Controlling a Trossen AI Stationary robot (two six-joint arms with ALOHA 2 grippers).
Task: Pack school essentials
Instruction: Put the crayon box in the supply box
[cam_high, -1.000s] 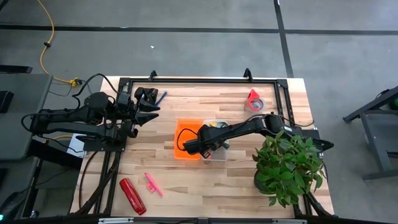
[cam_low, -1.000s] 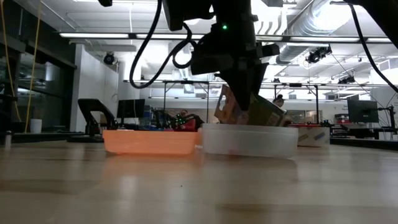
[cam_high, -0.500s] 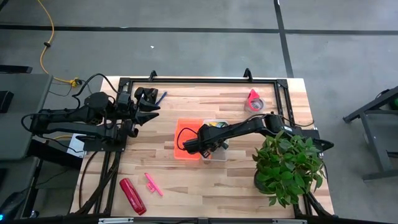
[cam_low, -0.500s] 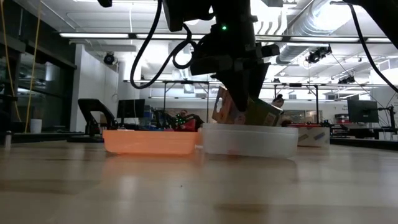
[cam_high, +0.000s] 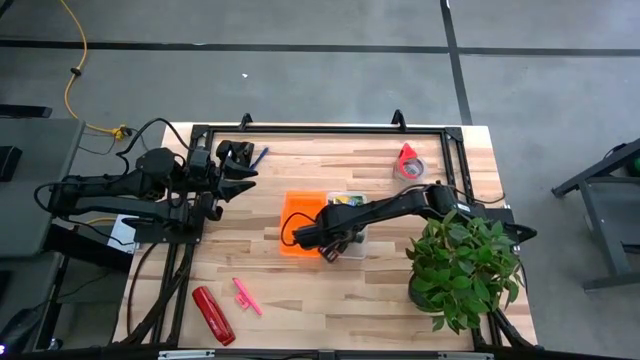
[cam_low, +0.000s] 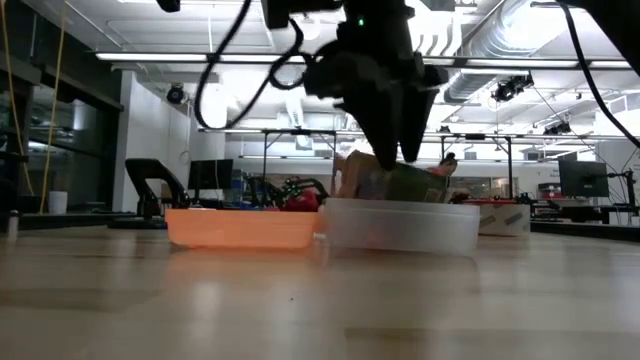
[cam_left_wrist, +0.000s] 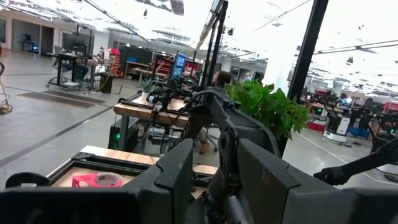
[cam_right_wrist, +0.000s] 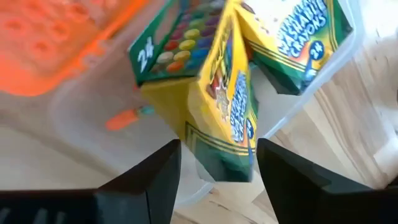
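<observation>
Two yellow-and-green crayon boxes (cam_right_wrist: 227, 118) (cam_right_wrist: 292, 37) stand tilted in a clear container (cam_high: 350, 246) at the table's middle; they also show in the low view (cam_low: 395, 183). The nearer box leans on the other one. My right gripper (cam_right_wrist: 217, 162) is open just above them (cam_low: 400, 150), one finger on either side of the nearer box's end, apart from it. My left gripper (cam_high: 240, 176) is open and empty at the far left. A short pink marker (cam_high: 246, 296) lies near the front left, and a blue pen (cam_high: 259, 156) lies at the far left.
An orange tray (cam_high: 298, 215) abuts the container's left side. A long red glossy object (cam_high: 213, 315) lies at the front left corner. A pink tape roll (cam_high: 408, 163) sits at the far right. A potted plant (cam_high: 462, 265) stands at the front right.
My right gripper has moved a little sideways above the container. The crayon box that stood tilted up between its fingers has sunk and tipped lower into the container, and now lies below the fingertips.
</observation>
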